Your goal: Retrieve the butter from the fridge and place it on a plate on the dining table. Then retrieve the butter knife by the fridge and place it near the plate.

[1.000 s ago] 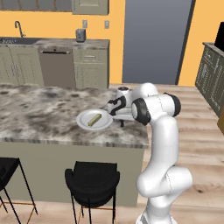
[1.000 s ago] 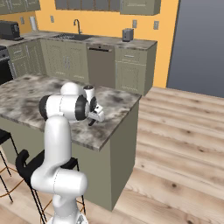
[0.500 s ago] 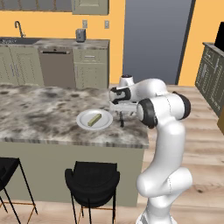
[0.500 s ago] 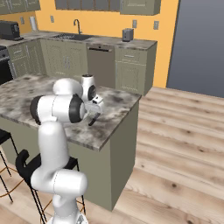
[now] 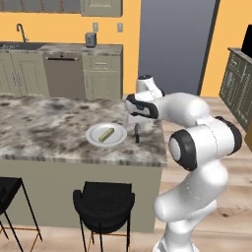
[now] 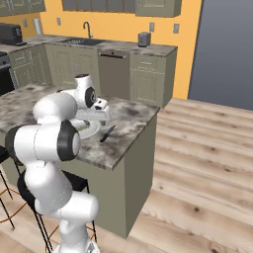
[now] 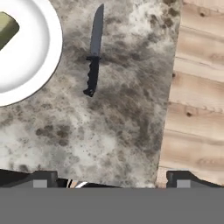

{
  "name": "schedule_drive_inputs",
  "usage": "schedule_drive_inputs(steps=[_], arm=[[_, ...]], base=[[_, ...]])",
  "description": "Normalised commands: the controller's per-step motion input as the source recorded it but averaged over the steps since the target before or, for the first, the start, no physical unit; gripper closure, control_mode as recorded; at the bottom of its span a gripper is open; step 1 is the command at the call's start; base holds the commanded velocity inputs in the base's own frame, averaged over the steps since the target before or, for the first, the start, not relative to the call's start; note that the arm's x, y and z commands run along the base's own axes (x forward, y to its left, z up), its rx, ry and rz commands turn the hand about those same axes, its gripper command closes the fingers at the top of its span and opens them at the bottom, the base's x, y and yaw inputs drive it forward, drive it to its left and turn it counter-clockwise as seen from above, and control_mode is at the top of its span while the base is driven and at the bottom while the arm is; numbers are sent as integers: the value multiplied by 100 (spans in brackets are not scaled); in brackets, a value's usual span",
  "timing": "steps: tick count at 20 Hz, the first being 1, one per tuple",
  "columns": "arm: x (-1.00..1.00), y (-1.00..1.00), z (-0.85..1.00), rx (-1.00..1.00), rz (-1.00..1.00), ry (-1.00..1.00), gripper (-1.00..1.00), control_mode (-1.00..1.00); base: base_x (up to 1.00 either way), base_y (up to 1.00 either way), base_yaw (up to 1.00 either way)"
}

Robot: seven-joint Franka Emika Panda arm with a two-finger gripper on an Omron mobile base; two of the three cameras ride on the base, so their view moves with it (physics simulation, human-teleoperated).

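The white plate (image 5: 116, 140) sits near the right end of the dining table (image 5: 49, 128), and the pale yellow butter (image 5: 105, 134) lies on it. Just right of the plate the dark butter knife (image 5: 137, 134) lies flat on the marble. My gripper (image 5: 133, 117) hovers above the knife, open, nothing between its fingers. From the hand, the knife (image 7: 93, 52) lies free beside the plate (image 7: 30, 57) and butter (image 7: 6, 30), with my gripper (image 7: 111, 181) apart from both. From the right, the arm covers part of the plate (image 6: 93, 130) beside the knife (image 6: 107, 133). The fridge (image 5: 174, 44) stands behind.
The table's right edge (image 7: 168, 100) runs close to the knife, with wood floor (image 6: 207, 163) beyond. Black stools (image 5: 104, 199) stand under the near side. Sage cabinets with a sink (image 6: 86, 42) and a toaster (image 5: 90, 39) line the back wall.
The hand has lifted up and away from the knife, which stays on the marble beside the plate. The jaws have widened slightly. Plate and butter have not moved.
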Motion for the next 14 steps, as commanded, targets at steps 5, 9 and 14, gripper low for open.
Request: schedule_drive_inputs(steps=[5, 9, 14], arm=[[-86, -2, 45, -1, 10, -2, -100, -100], [-86, -12, 41, 4, 2, 0, -100, -100], [-83, -14, 37, 4, 0, 0, -100, -100]], base=[[0, 0, 0], [0, 0, 0], [0, 0, 0]])
